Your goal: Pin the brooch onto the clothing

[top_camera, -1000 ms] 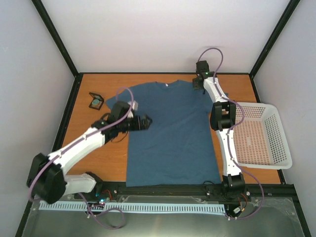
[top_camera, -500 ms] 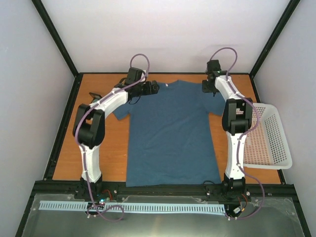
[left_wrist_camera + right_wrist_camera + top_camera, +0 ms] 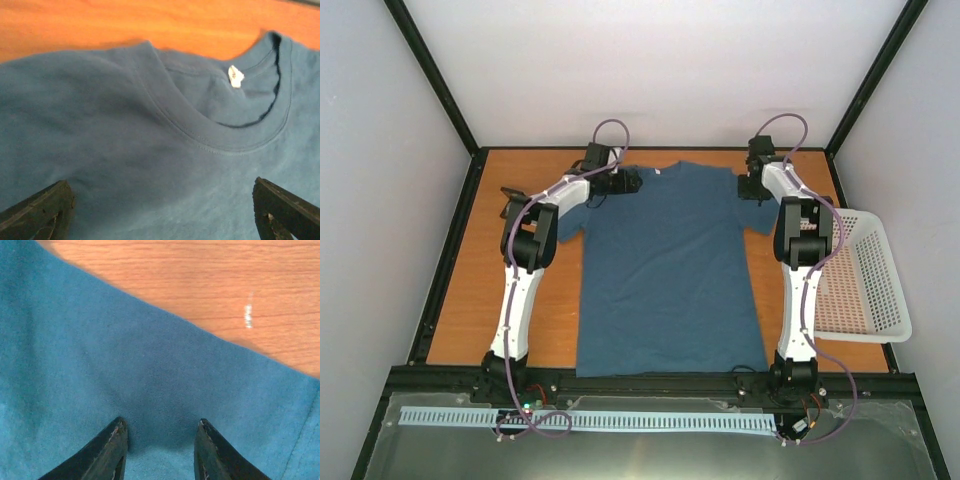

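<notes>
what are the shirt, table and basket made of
The shirt looks like soft matte knit, probably cotton: stitched collar, fine weave. The table is wood or wood-look laminate, slightly glossy: grain lines, a glare streak. The basket seems white moulded plastic mesh.

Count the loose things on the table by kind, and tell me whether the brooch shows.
T-shirt: 1
White mesh basket: 1
Black holder, partly hidden: 1
Brooch: 0 visible
Total: 3

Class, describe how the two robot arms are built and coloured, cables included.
The left arm and right arm both have white link shells with black joints and bases. A purple cable loops off each near the wrist. The jaws are black tapered wedges.
</notes>
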